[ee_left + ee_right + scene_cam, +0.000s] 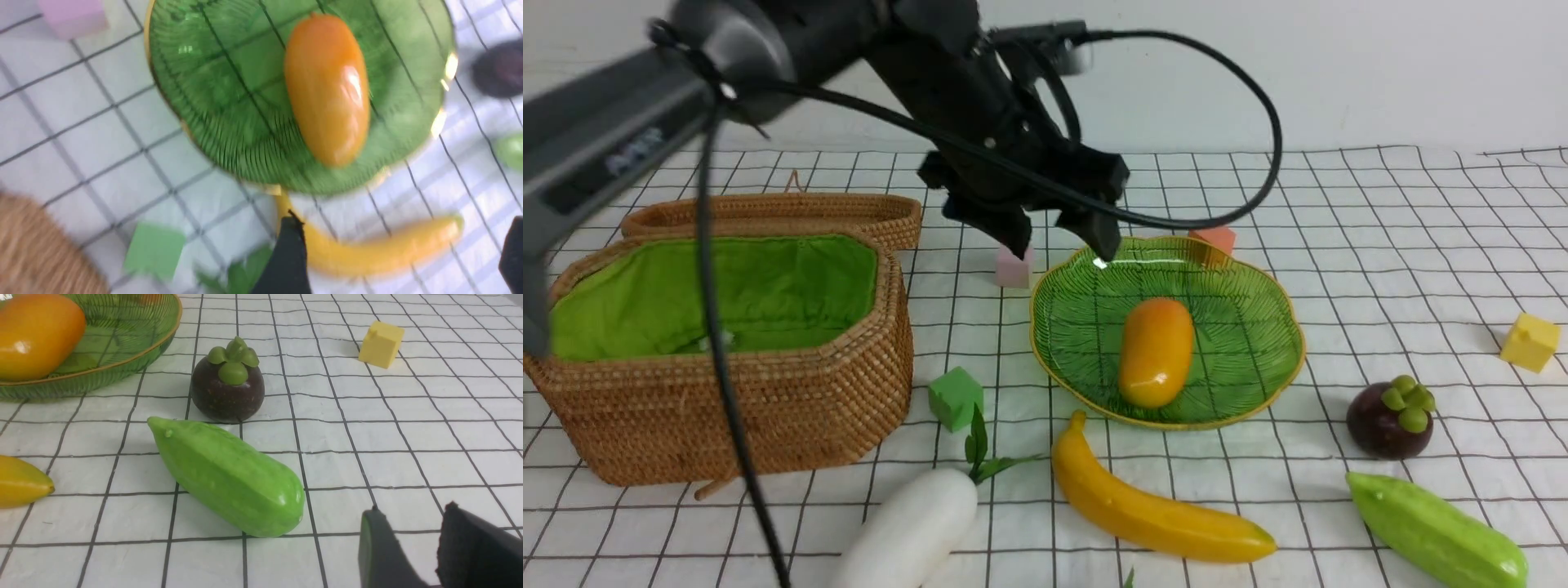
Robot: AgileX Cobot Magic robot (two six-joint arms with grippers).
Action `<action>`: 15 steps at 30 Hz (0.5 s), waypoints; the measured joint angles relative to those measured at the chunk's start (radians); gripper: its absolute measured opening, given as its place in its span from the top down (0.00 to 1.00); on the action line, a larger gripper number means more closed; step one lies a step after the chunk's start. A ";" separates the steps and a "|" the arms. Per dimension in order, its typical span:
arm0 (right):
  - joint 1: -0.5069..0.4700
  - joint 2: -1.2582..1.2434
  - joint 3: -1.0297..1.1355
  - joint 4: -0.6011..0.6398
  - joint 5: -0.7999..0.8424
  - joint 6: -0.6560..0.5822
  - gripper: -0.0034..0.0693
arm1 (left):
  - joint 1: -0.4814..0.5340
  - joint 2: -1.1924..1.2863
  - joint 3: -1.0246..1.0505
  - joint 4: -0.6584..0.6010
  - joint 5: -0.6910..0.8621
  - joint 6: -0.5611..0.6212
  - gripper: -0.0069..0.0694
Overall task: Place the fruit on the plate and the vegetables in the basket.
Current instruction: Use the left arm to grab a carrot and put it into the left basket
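Observation:
An orange-yellow mango [1156,351] lies on the green glass plate [1258,286]. My left gripper [1062,243] hangs open and empty above the plate's back left rim. In its wrist view the mango [327,85] rests in the plate [212,81], and the banana [380,249] lies on the cloth below the left gripper [402,220]. The banana [1152,506], mangosteen [1388,420], green gourd [1437,531] and white radish [911,531] lie along the front. The lined basket [768,408] stands at the left. My right gripper [412,510] is open, empty, just off the gourd [229,477] and the mangosteen [227,386].
The basket's shallow woven lid [776,214] lies behind it. Small cubes sit around: pink [1013,268] and orange [1213,238] behind the plate, green [956,398] by the basket, yellow [1530,341] at the right. A black cable loops above the plate's back.

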 joint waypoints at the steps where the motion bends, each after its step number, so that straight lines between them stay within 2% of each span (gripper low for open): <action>1: 0.000 0.000 0.000 0.000 0.000 0.000 0.62 | -0.001 -0.021 0.015 0.003 0.007 0.008 0.10; 6: 0.000 0.000 0.000 0.000 0.000 0.000 0.62 | -0.116 -0.267 0.316 0.057 0.035 0.076 0.12; 7: 0.000 0.000 0.000 0.000 0.000 0.000 0.62 | -0.122 -0.278 0.329 0.058 0.035 0.076 0.12; 8: 0.000 0.000 0.000 0.000 0.000 0.000 0.62 | -0.176 -0.311 0.440 0.061 0.033 0.076 0.13; 11: 0.000 0.000 0.000 0.000 0.000 0.000 0.62 | -0.252 -0.324 0.592 0.068 0.003 0.076 0.13; 15: 0.000 0.000 0.000 0.000 0.000 0.000 0.62 | -0.359 -0.311 0.817 0.128 -0.183 0.076 0.13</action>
